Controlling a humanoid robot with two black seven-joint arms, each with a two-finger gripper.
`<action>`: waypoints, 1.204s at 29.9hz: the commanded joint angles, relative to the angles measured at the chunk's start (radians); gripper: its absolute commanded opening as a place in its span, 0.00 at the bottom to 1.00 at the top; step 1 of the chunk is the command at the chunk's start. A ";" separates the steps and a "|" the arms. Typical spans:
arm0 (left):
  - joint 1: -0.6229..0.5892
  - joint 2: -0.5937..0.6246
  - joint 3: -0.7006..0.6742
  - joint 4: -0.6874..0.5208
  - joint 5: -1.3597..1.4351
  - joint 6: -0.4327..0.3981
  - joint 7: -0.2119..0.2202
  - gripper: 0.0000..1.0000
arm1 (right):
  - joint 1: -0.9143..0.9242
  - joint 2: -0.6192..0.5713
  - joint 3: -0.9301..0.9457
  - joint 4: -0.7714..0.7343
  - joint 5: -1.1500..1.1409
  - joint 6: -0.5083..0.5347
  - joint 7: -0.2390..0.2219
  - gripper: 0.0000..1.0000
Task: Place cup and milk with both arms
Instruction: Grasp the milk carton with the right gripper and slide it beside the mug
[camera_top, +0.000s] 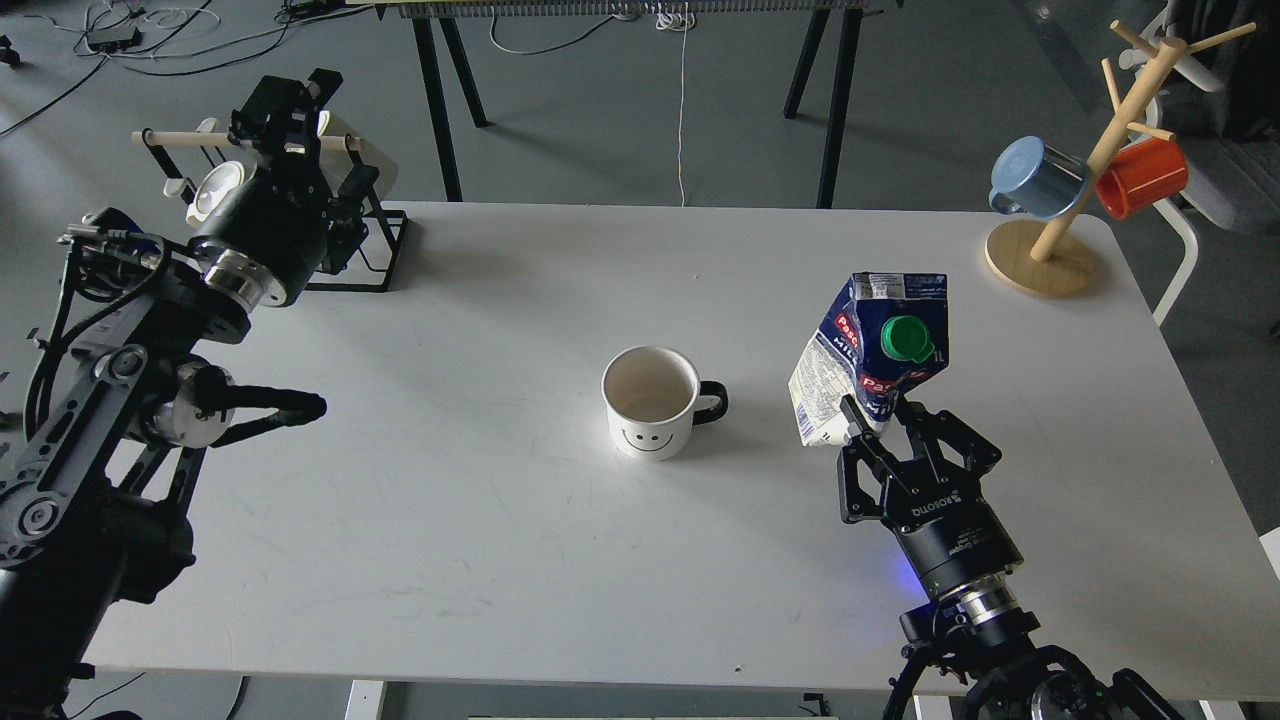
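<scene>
A white cup (650, 400) with a smiley face and a black handle stands upright near the middle of the white table (520, 520). A blue and white milk carton (868, 355) with a green cap is held tilted just right of the cup. My right gripper (886, 420) is shut on the carton's lower end. My left gripper (290, 100) is at the far left, over a black wire rack, far from the cup; its fingers cannot be told apart.
A black wire rack (375, 245) with a wooden rod stands at the table's back left. A wooden mug tree (1085, 170) with a blue mug (1035, 178) and a red mug (1140, 176) stands at the back right corner.
</scene>
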 joint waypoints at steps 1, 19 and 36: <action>0.000 0.000 0.000 0.001 0.000 0.002 -0.001 0.99 | 0.000 0.042 -0.014 -0.013 -0.037 0.000 0.000 0.39; 0.000 0.000 0.000 -0.001 0.000 0.002 -0.001 0.99 | 0.049 0.087 -0.066 -0.136 -0.085 0.000 0.000 0.39; 0.008 -0.003 -0.003 -0.001 0.000 0.002 -0.003 0.99 | 0.108 0.087 -0.097 -0.229 -0.106 0.000 0.000 0.42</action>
